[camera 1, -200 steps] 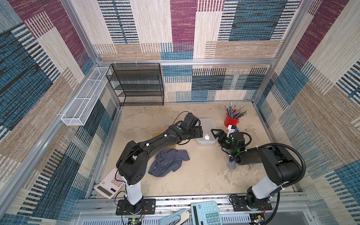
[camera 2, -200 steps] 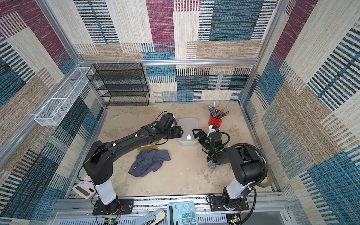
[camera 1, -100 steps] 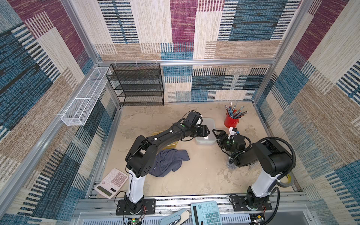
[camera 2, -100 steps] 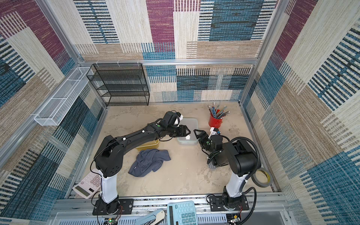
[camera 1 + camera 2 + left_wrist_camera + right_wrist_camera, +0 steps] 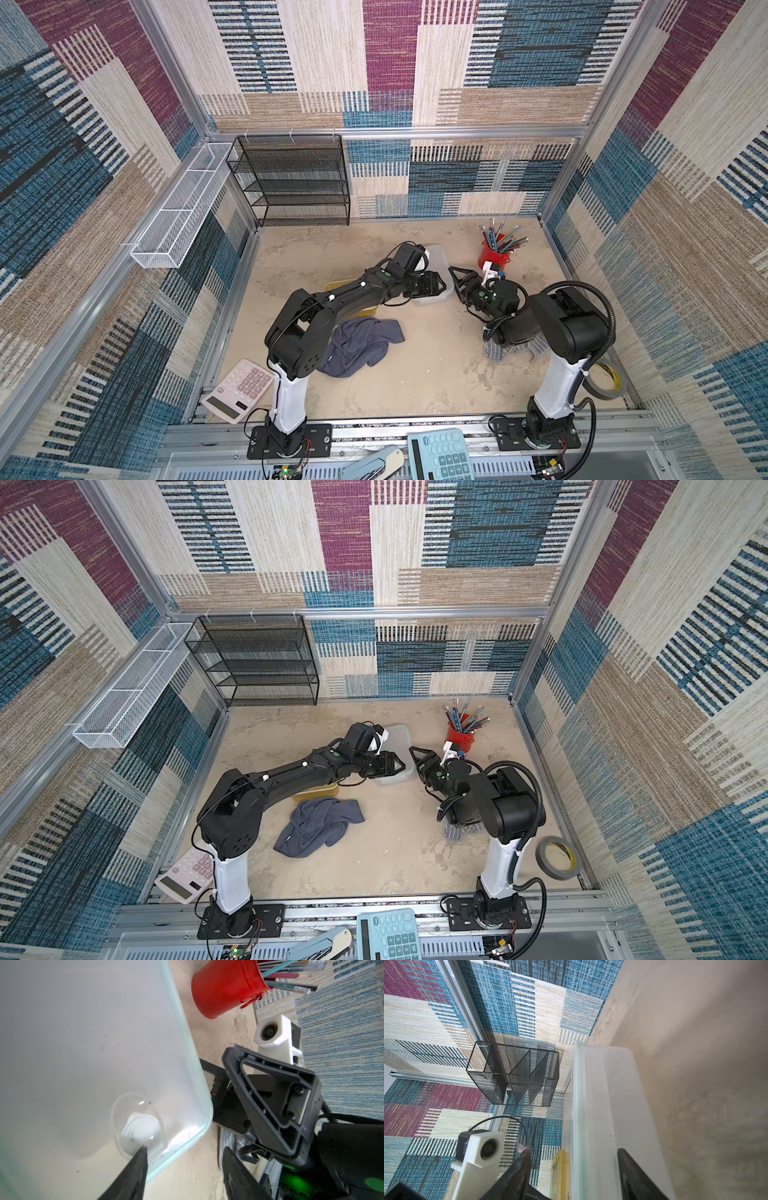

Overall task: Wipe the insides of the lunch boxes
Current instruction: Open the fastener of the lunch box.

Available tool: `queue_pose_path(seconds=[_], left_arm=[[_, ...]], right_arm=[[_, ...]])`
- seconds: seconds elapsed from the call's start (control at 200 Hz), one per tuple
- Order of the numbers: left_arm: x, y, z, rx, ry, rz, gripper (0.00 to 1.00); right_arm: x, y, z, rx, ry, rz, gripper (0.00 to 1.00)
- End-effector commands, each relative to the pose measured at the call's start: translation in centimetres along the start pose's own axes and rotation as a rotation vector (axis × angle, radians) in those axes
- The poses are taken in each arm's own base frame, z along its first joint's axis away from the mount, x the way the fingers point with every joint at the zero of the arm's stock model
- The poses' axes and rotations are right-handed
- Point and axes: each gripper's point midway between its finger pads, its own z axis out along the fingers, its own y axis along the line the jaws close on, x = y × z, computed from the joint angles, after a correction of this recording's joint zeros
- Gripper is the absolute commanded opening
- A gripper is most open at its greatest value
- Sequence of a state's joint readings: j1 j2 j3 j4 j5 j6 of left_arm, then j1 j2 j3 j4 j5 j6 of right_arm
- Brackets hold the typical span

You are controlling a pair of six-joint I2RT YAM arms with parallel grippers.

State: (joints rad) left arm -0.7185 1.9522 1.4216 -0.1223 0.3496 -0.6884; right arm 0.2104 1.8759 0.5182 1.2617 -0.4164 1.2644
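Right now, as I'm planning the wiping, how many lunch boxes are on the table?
2. The clear frosted rectangular plastic lunch box stands near the red metal pencil cup; the translucent amber-yellow lunch box lies left of it, mostly under the left arm. More could be hidden.

A robotics lab cell: aluminium frame [image 5: 395, 132], carpet-panelled walls [image 5: 390, 54], left arm [image 5: 353, 297] and right arm [image 5: 569, 324] bolted to a base rail [image 5: 365, 436].

Patchwork carpet walls [image 5: 390, 62], sandy floor [image 5: 436, 374]
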Motion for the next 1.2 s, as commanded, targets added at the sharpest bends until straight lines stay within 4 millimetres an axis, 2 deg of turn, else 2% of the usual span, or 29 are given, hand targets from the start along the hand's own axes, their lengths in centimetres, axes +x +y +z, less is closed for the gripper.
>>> queue_pose_path(seconds=[0.0,0.16,0.255,0.406,0.631,0.841,1.032,1.197], left_arm=[[-0.6,-0.4,-0.5,0.022,-0.026,-0.021,0.60],[-1.1,0.0,-0.4,0.015,-0.019,-0.031,0.60],[-1.3,0.4,-0.3,0.016,-0.023,-0.048,0.60],[-1.3,1.1,0.2,-0.006,-0.013,-0.052,0.59],[-0.1,2.8,1.3,-0.044,0.010,-0.113,0.56],[0.5,3.6,1.6,-0.067,0.015,-0.129,0.54],[1.1,4.4,2.1,-0.084,0.028,-0.148,0.52],[1.5,5.0,2.6,-0.097,0.046,-0.170,0.52]], right_arm=[[0.2,0.6,0.4,-0.040,0.017,0.011,0.65],[1.0,-0.8,0.2,-0.060,0.037,0.066,0.62],[1.1,-1.1,0.1,-0.068,0.036,0.073,0.62],[1.0,-0.8,-0.3,-0.069,0.023,0.069,0.62],[1.5,-0.5,-0.7,-0.095,0.016,0.105,0.59],[1.7,-0.4,-0.5,-0.120,0.012,0.115,0.52],[1.8,-0.6,-0.8,-0.105,0.004,0.102,0.42],[1.9,-0.2,-0.8,-0.117,0.013,0.083,0.46]])
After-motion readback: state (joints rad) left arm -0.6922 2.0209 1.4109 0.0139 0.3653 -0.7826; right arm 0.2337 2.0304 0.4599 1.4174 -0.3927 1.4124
